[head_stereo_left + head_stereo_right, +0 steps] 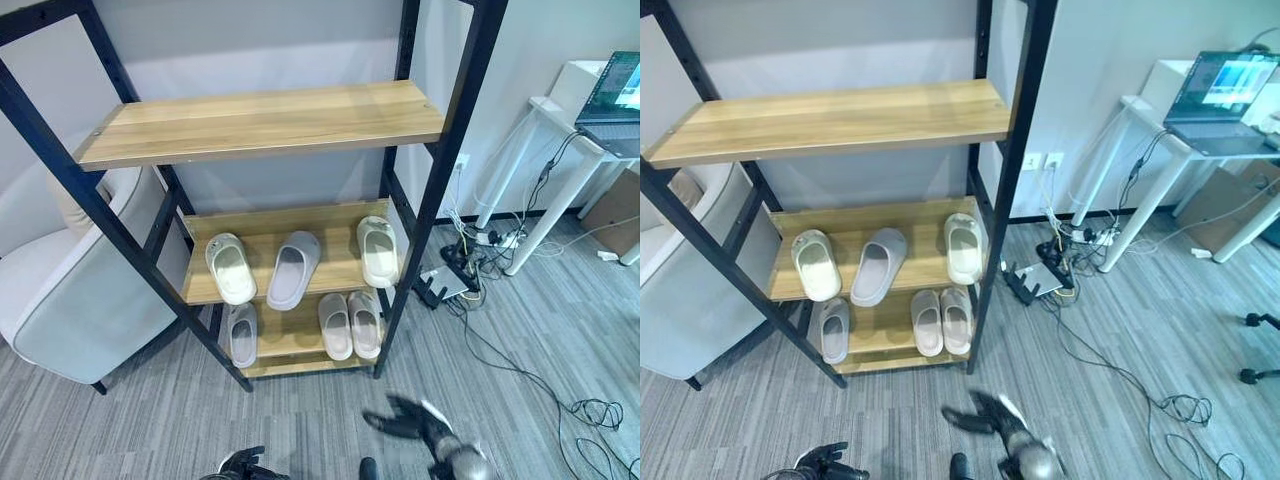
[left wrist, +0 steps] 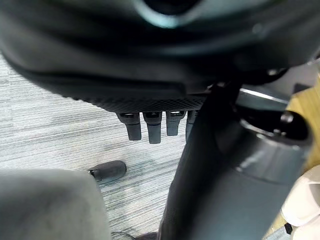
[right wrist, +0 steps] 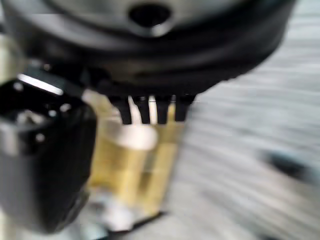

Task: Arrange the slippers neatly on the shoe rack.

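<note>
Beyond the right hand point(image 1: 425, 425), which is being held low over the carpet with fingers spread and nothing gripped, the shoe rack point(image 1: 265, 120) is being seen. Six slippers are being carried on it: three on the middle shelf point(image 1: 300, 240), a cream slipper point(image 1: 231, 268), a grey slipper point(image 1: 293, 270) and another cream one point(image 1: 378, 250); three on the bottom shelf point(image 1: 285, 345), a single grey one point(image 1: 242, 335) and a cream pair point(image 1: 350, 325). An armchair point(image 1: 60, 290) is being shown beyond the left hand point(image 1: 240, 465), whose fingers point(image 2: 150, 129) are being kept straight, empty. A white desk point(image 1: 570, 130), laptop point(image 1: 615, 100) and tangled cables point(image 1: 480, 260) are lying right of the right hand. That hand is being blurred.
</note>
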Tool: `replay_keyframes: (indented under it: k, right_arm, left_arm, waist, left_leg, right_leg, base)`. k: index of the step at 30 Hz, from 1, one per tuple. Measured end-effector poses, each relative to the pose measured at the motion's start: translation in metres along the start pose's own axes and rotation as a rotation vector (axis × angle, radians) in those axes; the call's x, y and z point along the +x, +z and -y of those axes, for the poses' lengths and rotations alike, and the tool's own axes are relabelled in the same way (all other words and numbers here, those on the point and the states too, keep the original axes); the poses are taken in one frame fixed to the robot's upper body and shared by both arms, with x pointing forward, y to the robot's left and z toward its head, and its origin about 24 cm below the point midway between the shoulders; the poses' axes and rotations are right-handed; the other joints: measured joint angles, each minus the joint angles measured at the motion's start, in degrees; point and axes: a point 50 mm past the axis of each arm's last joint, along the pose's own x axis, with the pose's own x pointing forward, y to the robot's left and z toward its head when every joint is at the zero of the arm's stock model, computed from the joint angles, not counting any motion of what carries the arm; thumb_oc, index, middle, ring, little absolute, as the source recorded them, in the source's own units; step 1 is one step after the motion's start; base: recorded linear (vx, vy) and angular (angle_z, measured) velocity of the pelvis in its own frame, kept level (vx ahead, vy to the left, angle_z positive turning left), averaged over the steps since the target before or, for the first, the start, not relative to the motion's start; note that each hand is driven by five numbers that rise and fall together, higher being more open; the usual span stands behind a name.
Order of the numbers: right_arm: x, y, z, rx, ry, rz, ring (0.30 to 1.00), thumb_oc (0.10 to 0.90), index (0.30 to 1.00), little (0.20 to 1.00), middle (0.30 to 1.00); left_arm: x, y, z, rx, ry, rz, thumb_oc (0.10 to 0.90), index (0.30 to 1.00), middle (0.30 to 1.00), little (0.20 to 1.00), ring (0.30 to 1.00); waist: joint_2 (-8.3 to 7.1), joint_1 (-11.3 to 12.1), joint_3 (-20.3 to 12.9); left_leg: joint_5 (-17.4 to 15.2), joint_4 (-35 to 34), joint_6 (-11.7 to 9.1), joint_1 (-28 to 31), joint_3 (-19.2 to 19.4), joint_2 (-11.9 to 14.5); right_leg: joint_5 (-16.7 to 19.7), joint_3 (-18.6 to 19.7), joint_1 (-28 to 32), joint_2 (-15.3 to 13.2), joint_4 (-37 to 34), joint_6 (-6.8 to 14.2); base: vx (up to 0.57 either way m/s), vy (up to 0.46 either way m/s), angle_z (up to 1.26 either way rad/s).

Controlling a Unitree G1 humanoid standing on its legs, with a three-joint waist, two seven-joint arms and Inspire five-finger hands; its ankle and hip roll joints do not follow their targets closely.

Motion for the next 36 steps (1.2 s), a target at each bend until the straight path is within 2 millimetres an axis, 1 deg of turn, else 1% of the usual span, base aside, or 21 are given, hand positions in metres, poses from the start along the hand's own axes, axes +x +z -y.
replay_keyframes:
  k: [1, 3, 4, 5, 6, 8, 10, 12, 13, 14, 16, 17, 19, 23, 24, 26, 28, 30, 31, 33, 36]
  right_arm:
    - [-0.001, 0.024, 0.004, -0.077, 0.017, 0.091, 0.9, 0.8, 0.9, 0.9, 0.9]
    - [-0.002, 0.061, 0.008, -0.241, 0.072, 0.248, 0.9, 0.8, 0.9, 0.9, 0.9]
    - [-0.001, 0.071, 0.009, -0.277, 0.075, 0.287, 0.9, 0.8, 0.9, 0.9, 0.9]
    - [0.002, 0.09, 0.01, -0.36, 0.075, 0.341, 0.9, 0.8, 0.9, 0.9, 0.9]
    - [0.002, 0.103, 0.012, -0.41, 0.069, 0.394, 0.9, 0.8, 0.9, 0.9, 0.9]
    - [0.001, 0.124, 0.013, -0.476, 0.055, 0.465, 0.9, 0.8, 0.9, 0.9, 0.9]
    - [0.003, 0.139, 0.014, -0.513, 0.029, 0.516, 0.9, 0.8, 0.9, 0.9, 0.9]
    - [0.007, 0.155, 0.02, -0.555, -0.025, 0.555, 0.9, 0.8, 0.9, 0.9, 0.9]
    - [0.008, 0.162, 0.024, -0.569, -0.056, 0.567, 0.9, 0.8, 0.9, 0.9, 0.9]
    - [0.011, 0.175, 0.032, -0.596, -0.111, 0.594, 0.9, 0.8, 0.9, 0.9, 0.9]
    - [0.012, 0.186, 0.042, -0.597, -0.171, 0.614, 0.9, 0.8, 0.9, 0.9, 0.9]
    - [0.013, 0.198, 0.053, -0.589, -0.249, 0.641, 0.9, 0.8, 0.9, 0.9, 0.9]
    - [0.013, 0.206, 0.067, -0.58, -0.341, 0.65, 0.9, 0.8, 0.9, 0.9, 0.9]
    - [0.012, 0.216, 0.083, -0.6, -0.444, 0.66, 0.9, 0.8, 0.9, 0.9, 0.9]
    - [0.01, 0.218, 0.088, -0.616, -0.469, 0.664, 0.9, 0.8, 0.9, 0.9, 0.9]
    - [0.008, 0.22, 0.092, -0.641, -0.495, 0.668, 0.9, 0.8, 0.9, 0.9, 0.9]
    - [0.011, 0.223, 0.099, -0.653, -0.517, 0.654, 0.9, 0.8, 0.9, 0.9, 0.9]
    - [0.015, 0.226, 0.109, -0.661, -0.545, 0.622, 0.9, 0.8, 0.9, 0.9, 0.9]
    - [0.013, 0.229, 0.118, -0.678, -0.571, 0.611, 0.9, 0.8, 0.9, 0.9, 0.9]
    - [0.012, 0.229, 0.127, -0.694, -0.6, 0.587, 0.9, 0.8, 0.9, 0.9, 0.9]
    - [0.004, 0.25, 0.142, -0.728, -0.654, 0.614, 0.9, 0.8, 0.9, 0.9, 0.9]
  left_arm:
    - [0.0, 0.0, 0.001, 0.011, -0.002, 0.006, 0.8, 0.9, 0.9, 0.9, 0.9]
    - [0.0, 0.001, -0.001, 0.026, 0.003, 0.009, 0.8, 0.9, 0.9, 0.9, 0.9]
    - [0.0, 0.0, -0.002, 0.03, 0.004, 0.007, 0.8, 0.9, 0.9, 0.9, 0.9]
    - [0.0, 0.001, -0.002, 0.03, 0.004, 0.011, 0.8, 0.9, 0.9, 0.9, 0.9]
    - [0.0, 0.003, 0.0, 0.036, 0.0, 0.017, 0.8, 0.9, 0.9, 0.9, 0.9]
    - [0.0, 0.005, 0.001, 0.032, 0.001, 0.023, 0.8, 0.9, 0.9, 0.9, 0.9]
    - [0.001, 0.006, 0.001, 0.031, 0.004, 0.028, 0.8, 0.9, 0.9, 0.9, 0.9]
    - [0.001, 0.008, 0.001, 0.029, 0.014, 0.034, 0.8, 0.9, 0.9, 0.9, 0.9]
    - [0.001, 0.009, 0.001, 0.029, 0.015, 0.036, 0.8, 0.9, 0.9, 0.9, 0.9]
    - [0.001, 0.011, 0.002, 0.029, 0.015, 0.046, 0.8, 0.9, 0.9, 0.9, 0.9]
    - [0.001, 0.014, 0.002, 0.033, 0.016, 0.063, 0.8, 0.9, 0.9, 0.9, 0.9]
    - [0.001, 0.015, 0.001, 0.033, 0.026, 0.076, 0.8, 0.9, 0.9, 0.9, 0.9]
    - [0.001, 0.017, 0.0, 0.035, 0.035, 0.083, 0.8, 0.9, 0.9, 0.9, 0.9]
    - [0.001, 0.017, -0.008, 0.071, 0.054, 0.091, 0.8, 0.9, 0.9, 0.9, 0.9]
    - [0.0, 0.017, -0.011, 0.088, 0.061, 0.089, 0.8, 0.9, 0.9, 0.9, 0.9]
    - [-0.001, 0.008, -0.016, 0.096, 0.073, 0.062, 0.8, 0.9, 0.9, 0.9, 0.9]
    - [0.0, 0.015, -0.016, 0.088, 0.077, 0.098, 0.8, 0.9, 0.9, 0.9, 0.9]
    - [0.0, 0.022, -0.018, 0.117, 0.085, 0.123, 0.8, 0.9, 0.9, 0.9, 0.9]
    - [0.0, 0.029, -0.019, 0.117, 0.088, 0.144, 0.8, 0.9, 0.9, 0.9, 0.9]
    - [0.001, 0.035, -0.019, 0.126, 0.087, 0.16, 0.8, 0.9, 0.9, 0.9, 0.9]
    - [0.002, 0.049, -0.019, 0.144, 0.084, 0.194, 0.8, 0.9, 0.9, 0.9, 0.9]
  waist:
    - [0.01, 0.2, 0.0]
    - [-0.28, 0.1, -0.1]
    - [-0.51, 0.4, -0.3]
    - [-0.72, 0.7, -0.4]
    - [-0.81, 1.3, -0.5]
    - [-0.82, 1.8, -0.6]
    - [-0.79, 2.6, -0.6]
    - [-0.77, 3.3, -0.6]
    - [-0.76, 3.3, -0.6]
    - [-0.71, 4.2, -0.5]
    - [-0.72, 5.0, -0.5]
    - [-0.67, 5.8, -0.5]
    - [-0.54, 6.6, -0.3]
    - [-0.45, 7.5, 0.4]
    - [-0.59, 7.7, 0.8]
    - [-0.76, 8.0, 1.7]
    - [-0.95, 7.9, 2.7]
    - [-1.54, 8.3, 3.5]
    - [-1.78, 9.1, 4.8]
    - [-2.04, 9.6, 5.1]
    - [-2.27, 9.6, 6.7]
  left_leg:
    - [0.0, -0.1, 0.0, -0.1, 0.0, -0.1]
    - [0.1, 0.0, -0.1, 0.1, 0.0, -0.1]
    - [0.2, 0.2, -0.2, 0.1, 0.0, -0.1]
    - [0.2, 0.1, -0.2, 0.1, 0.0, -0.1]
    - [0.2, 0.2, -0.2, 0.2, -0.1, -0.2]
    - [0.2, 0.2, -0.2, 0.2, -0.3, -0.2]
    - [0.2, 0.2, -0.2, 0.1, -0.5, -0.3]
    - [0.2, 0.2, -0.2, -0.1, -0.8, -0.3]
    - [0.2, 0.2, -0.2, -0.3, -1.1, -0.3]
    - [0.2, 0.1, -0.2, -1.0, -1.5, -0.4]
    - [0.4, 0.2, -0.3, -1.3, -1.6, -0.5]
    - [0.5, 0.2, -0.3, -2.6, -1.9, -0.6]
    - [0.8, 0.2, -0.4, -3.0, -2.5, -0.8]
    - [0.9, 0.3, -0.4, -5.2, -3.1, -0.7]
    - [1.2, 0.3, -0.4, -5.7, -3.3, -0.8]
    - [1.3, 0.3, -0.4, -6.4, -3.5, -0.8]
    - [1.3, 0.4, -0.4, -7.6, -4.3, -1.0]
    - [1.8, 0.3, -0.5, -8.7, -4.7, -1.0]
    - [1.9, 0.3, -0.5, -9.1, -4.8, -1.1]
    - [2.0, 0.3, -0.4, -10.3, -5.0, -1.2]
    - [2.2, 0.8, -0.5, -13.1, -5.3, -1.8]
  right_leg:
    - [0.1, 0.0, -0.1, -0.1, 0.0, 0.2]
    - [0.2, 0.1, 0.0, -0.1, 0.0, 0.3]
    - [0.2, 0.0, 0.1, -0.1, 0.0, 0.3]
    - [0.2, 0.1, 0.1, 0.0, 0.0, 0.3]
    - [0.2, -0.1, 0.0, -0.1, 0.0, 0.3]
    - [0.2, -0.3, 0.0, -0.2, 0.0, 0.2]
    - [0.2, -0.4, 0.0, -0.3, 0.1, 0.2]
    - [0.2, -0.8, -0.1, -0.4, 0.4, 0.2]
    - [0.1, -1.0, -0.1, -0.4, 0.4, 0.3]
    - [-0.1, -1.2, -0.4, -0.5, 0.4, 0.5]
    - [0.0, -1.2, -1.0, -0.5, 0.4, 0.5]
    - [0.0, -1.5, -1.8, -0.6, 0.4, 0.5]
    - [0.1, -2.3, -2.3, -0.8, 0.4, 0.4]
    - [0.3, -2.8, -3.7, -0.9, 0.4, 0.2]
    - [0.5, -3.0, -4.5, -1.0, 0.4, 0.2]
    - [0.7, -3.3, -5.1, -1.0, 0.4, 0.0]
    - [0.7, -4.0, -5.6, -1.2, 0.4, 0.0]
    - [0.8, -4.3, -6.9, -1.2, 0.4, 0.1]
    - [0.9, -4.3, -7.3, -1.2, 0.4, 0.3]
    - [0.9, -4.4, -8.4, -1.2, 0.4, 0.3]
    - [1.4, -4.6, -10.8, -1.5, 0.4, 0.1]
  base:
    - [0.02, 0.058, -0.02]
    - [0.02, 0.074, 0.0]
    - [0.02, 0.073, -0.01]
    - [0.03, 0.039, 0.03]
    - [0.05, 0.065, 0.04]
    - [0.04, 0.054, 0.08]
    - [0.03, 0.045, 0.05]
    - [0.02, 0.043, 0.08]
    - [0.01, 0.036, 0.13]
    - [0.01, 0.03, 0.1]
    - [0.0, 0.029, 0.07]
    - [0.0, 0.029, 0.09]
    - [0.01, 0.028, 0.18]
    - [-0.03, 0.015, 0.09]
    - [-0.01, 0.022, 0.04]
    - [-0.02, 0.032, 0.11]
    - [-0.02, 0.013, 0.17]
    - [-0.01, 0.015, 0.11]
    - [-0.03, 0.025, 0.03]
    - [-0.04, 0.031, 0.05]
    - [-0.02, 0.015, 0.04]
